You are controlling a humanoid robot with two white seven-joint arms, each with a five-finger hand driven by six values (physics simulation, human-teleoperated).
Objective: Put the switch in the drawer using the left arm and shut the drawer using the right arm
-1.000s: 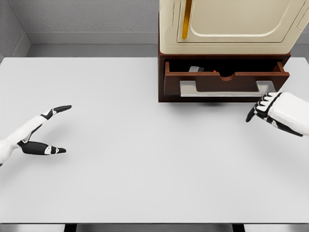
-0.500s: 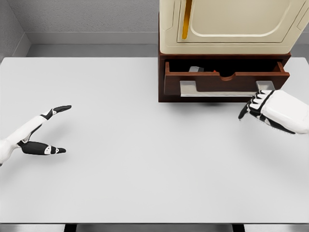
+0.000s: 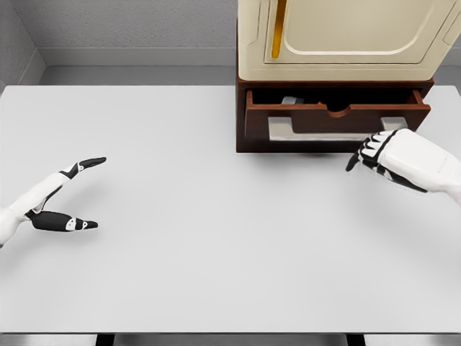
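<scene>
Inside drawer [image 3: 335, 119], half-hidden switch [image 3: 292, 101].

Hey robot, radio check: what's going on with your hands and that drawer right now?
Left hand open, resting on table. Right hand curled, empty, at front of drawer. Drawer partly open, grey item inside. Nothing blocking.

The worktop [image 3: 216, 238] lies open between my left hand [image 3: 54, 198] and my right hand [image 3: 392, 158]. At the far right the cabinet [image 3: 338, 43] blocks the way, with its drawer [image 3: 335, 119] jutting toward me. My right hand is just before the drawer front, near its right end.
</scene>
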